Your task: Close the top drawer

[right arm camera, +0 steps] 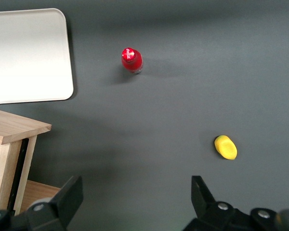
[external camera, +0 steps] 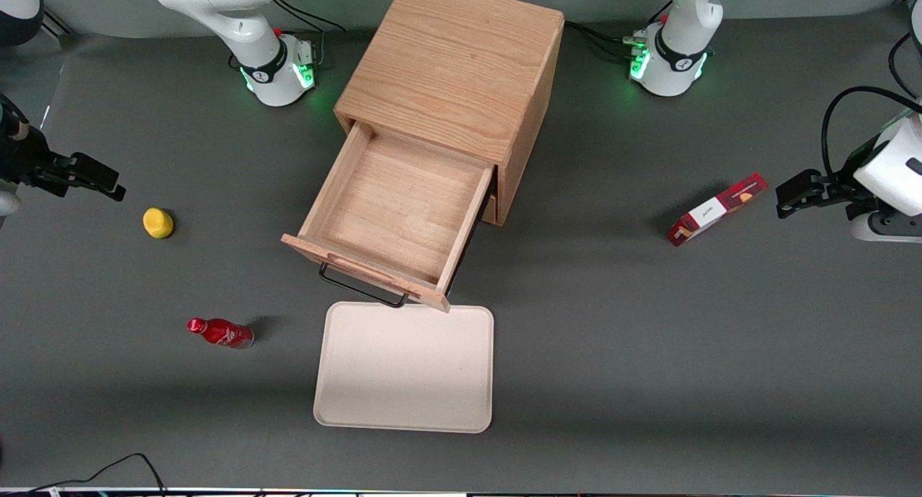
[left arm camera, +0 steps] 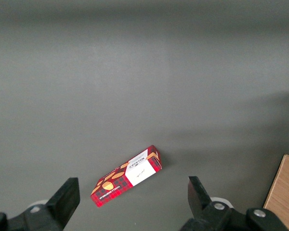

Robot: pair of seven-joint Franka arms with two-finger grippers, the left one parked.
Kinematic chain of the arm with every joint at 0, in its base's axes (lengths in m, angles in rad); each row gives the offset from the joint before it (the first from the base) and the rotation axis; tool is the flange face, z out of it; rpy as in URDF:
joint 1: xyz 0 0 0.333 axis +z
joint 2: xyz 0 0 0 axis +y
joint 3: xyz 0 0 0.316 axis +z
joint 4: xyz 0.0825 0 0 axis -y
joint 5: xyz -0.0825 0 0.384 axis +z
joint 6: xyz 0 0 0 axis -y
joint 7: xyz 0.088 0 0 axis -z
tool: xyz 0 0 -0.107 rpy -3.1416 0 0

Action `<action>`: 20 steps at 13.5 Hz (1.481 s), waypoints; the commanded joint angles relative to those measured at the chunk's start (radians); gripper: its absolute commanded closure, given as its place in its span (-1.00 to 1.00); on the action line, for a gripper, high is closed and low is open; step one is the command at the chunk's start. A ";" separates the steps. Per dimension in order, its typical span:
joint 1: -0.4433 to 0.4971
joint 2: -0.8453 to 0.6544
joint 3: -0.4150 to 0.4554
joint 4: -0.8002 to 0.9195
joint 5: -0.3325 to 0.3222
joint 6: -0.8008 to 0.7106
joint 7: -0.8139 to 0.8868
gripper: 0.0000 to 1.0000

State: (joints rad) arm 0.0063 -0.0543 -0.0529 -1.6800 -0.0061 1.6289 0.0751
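The wooden cabinet [external camera: 461, 72] is being shown standing mid-table, and the top drawer [external camera: 392, 209] is being held well out of it, its bare oak floor exposed and nothing lying inside. The drawer's front panel, with the thin black wire handle [external camera: 360, 287], is being presented toward the front camera, its lower edge just reaching over the rim of the cream tray [external camera: 403, 418], which is lying nearer that camera.

The closing step is judged as not yet being started. The gripper [external camera: 108, 184] is being carried well apart from the drawer, out at the working arm's end of the table and above the bare surface, with nothing being held; in the right wrist view its fingers [right arm camera: 67, 199] are being kept spread wide.

The next move is judged as calling for the gripper to be brought across to the drawer's front panel, on the side facing the tray, and for a push to be applied squarely along the slide, since the cabinet is being seen set at a slant to the table edge. An off-centre push is thought likely to be turning the cabinet rather than seating the drawer.

Smaller things are lying clear of that path: the red bottle [external camera: 220, 333] and the yellow object [external camera: 158, 222].
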 commanded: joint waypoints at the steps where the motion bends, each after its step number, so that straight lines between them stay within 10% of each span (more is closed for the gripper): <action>1: 0.003 -0.019 -0.002 -0.013 0.014 -0.006 -0.024 -1.00; 12: 0.058 0.229 0.024 0.251 -0.028 0.008 -0.300 -1.00; 20: 0.060 0.626 0.255 0.646 -0.034 0.135 -0.597 -1.00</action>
State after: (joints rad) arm 0.0645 0.4712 0.1449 -1.1431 -0.0374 1.7264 -0.4595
